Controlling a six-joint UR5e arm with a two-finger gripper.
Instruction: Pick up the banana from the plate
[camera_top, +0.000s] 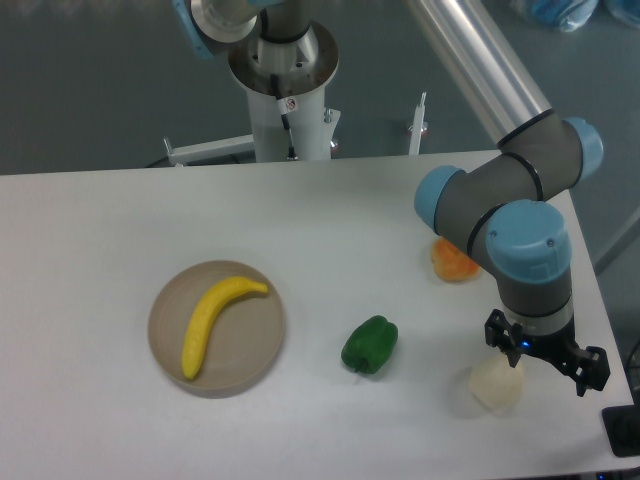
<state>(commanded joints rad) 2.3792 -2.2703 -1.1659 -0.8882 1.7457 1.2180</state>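
Your banana (213, 319) lies on the plate (255, 352) at lower left of the frame; the gripper (545, 355) hangs at lower right above a pale fruit (496, 386), its jaws open.

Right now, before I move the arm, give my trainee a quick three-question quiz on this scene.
1. True or false: the banana lies on the plate.
2. Which item sits between the plate and the gripper? A) green pepper B) orange fruit C) mug
3. What pale thing lies just below the gripper?

Key:
1. True.
2. A.
3. A pale cream-coloured object; whether the gripper touches it cannot be told.
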